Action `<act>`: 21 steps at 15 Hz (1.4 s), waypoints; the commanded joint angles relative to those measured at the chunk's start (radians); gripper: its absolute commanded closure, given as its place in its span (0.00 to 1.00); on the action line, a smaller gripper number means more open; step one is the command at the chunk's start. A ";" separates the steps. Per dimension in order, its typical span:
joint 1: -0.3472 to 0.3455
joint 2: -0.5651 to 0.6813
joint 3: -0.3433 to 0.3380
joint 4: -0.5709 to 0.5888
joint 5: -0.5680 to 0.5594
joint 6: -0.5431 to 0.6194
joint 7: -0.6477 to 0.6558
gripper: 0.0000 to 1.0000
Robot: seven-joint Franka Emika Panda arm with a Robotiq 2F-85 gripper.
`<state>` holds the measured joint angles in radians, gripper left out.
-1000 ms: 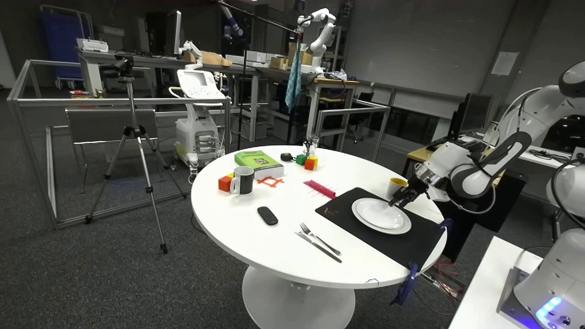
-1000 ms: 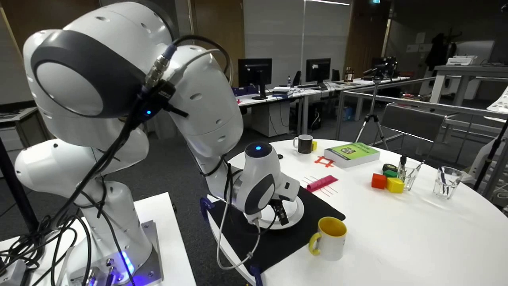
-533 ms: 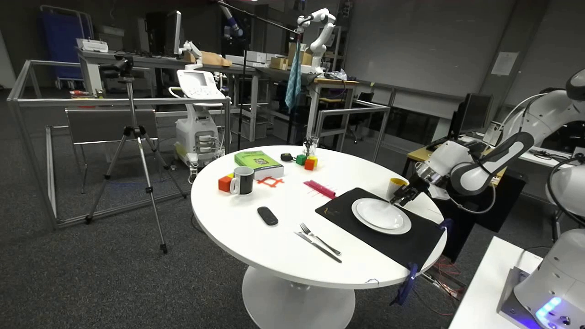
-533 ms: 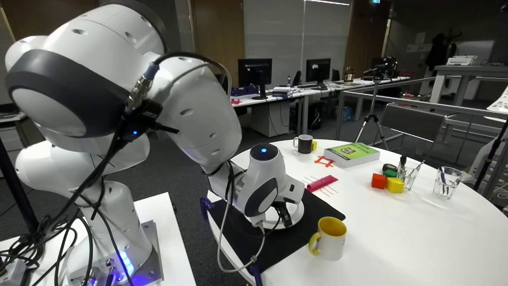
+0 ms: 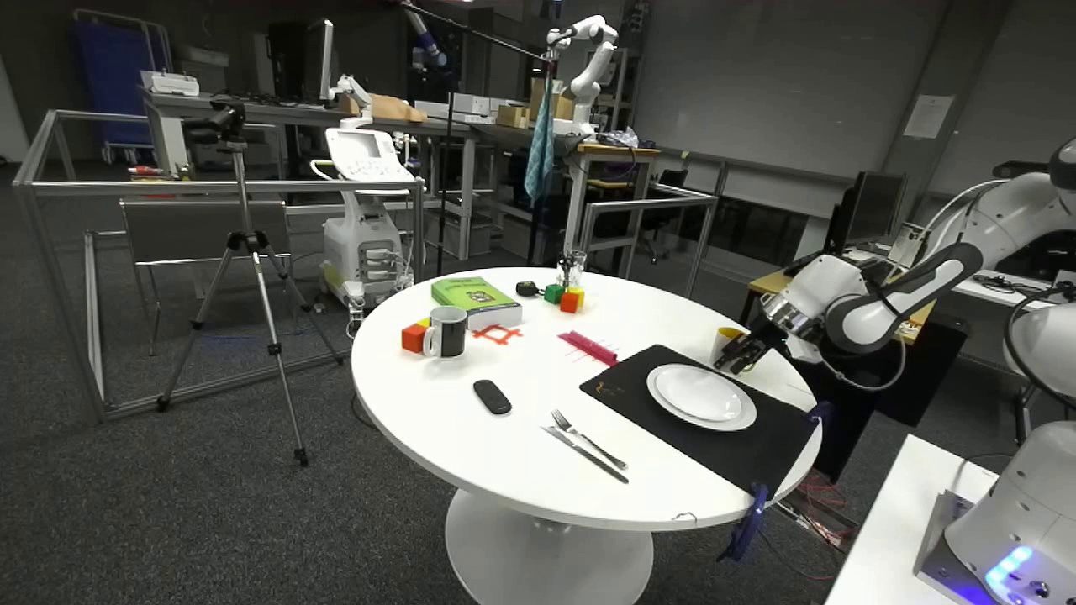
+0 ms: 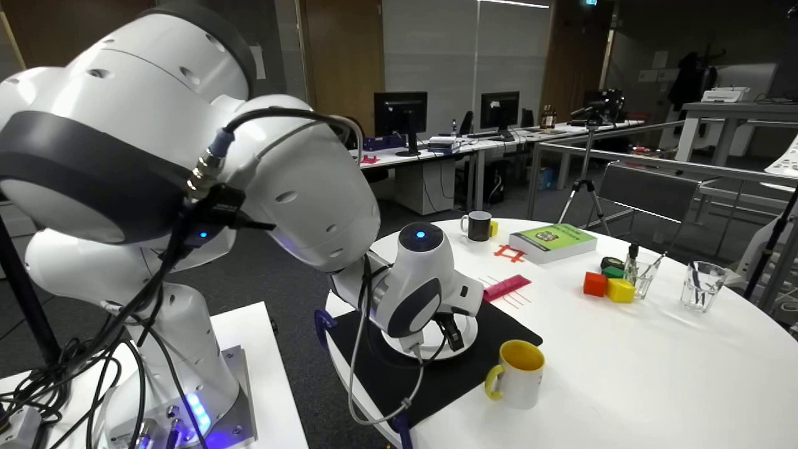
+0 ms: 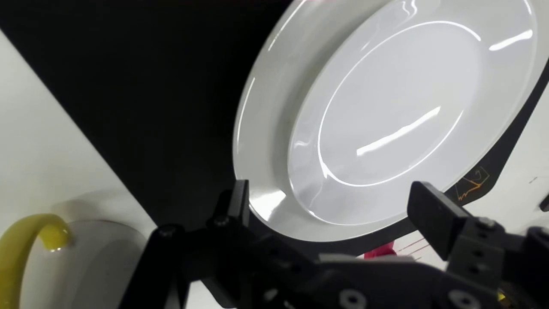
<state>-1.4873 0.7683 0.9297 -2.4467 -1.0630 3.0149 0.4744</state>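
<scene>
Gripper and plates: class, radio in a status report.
Gripper open, holding nothing. Small white plate on larger plate, both on black mat. Yellow-handled mug beside mat, possible obstacle.

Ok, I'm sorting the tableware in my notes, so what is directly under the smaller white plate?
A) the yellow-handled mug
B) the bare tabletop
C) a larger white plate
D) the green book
C: in the wrist view, the rim of the larger white plate shows out past the smaller white plate on top of it, both over the black mat.
</scene>
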 commanded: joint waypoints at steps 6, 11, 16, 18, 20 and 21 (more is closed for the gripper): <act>0.070 0.016 -0.002 0.031 0.269 -0.050 -0.230 0.00; 0.121 0.013 0.003 0.047 0.665 -0.070 -0.568 0.00; 0.157 -0.006 -0.009 0.066 0.841 -0.079 -0.709 0.00; 0.173 -0.016 -0.019 0.071 0.875 -0.084 -0.730 0.00; 0.193 -0.025 -0.034 0.078 0.896 -0.093 -0.744 0.00; 0.203 -0.029 -0.043 0.080 0.905 -0.097 -0.748 0.00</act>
<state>-1.3270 0.7897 0.9111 -2.3768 -0.2160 2.9436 -0.2351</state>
